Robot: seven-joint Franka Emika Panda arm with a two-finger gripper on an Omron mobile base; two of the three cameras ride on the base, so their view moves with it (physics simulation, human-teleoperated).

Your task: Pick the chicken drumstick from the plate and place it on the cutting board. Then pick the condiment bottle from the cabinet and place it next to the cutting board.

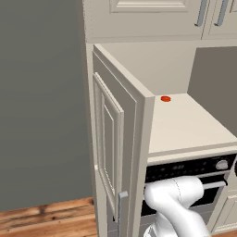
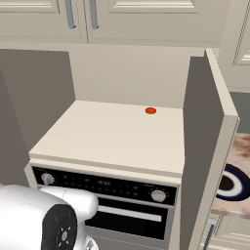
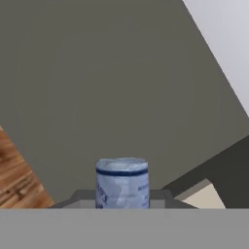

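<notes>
Gripping condiment bottle [image 3: 122, 182], fingers closed on it in hand view | right base view: plate [image 2: 233, 183] beside cabinet [image 2: 202, 146] door

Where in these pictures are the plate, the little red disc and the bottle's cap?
plate [image 2: 235, 184]: right base view, on its dark navy rim, beside the open door.
red disc [image 2: 150, 111]: right base view, on its flat top, resting on the cream shelf.
condiment bottle [image 3: 122, 182]: hand view, on the side of its blue-grey cap.
</notes>
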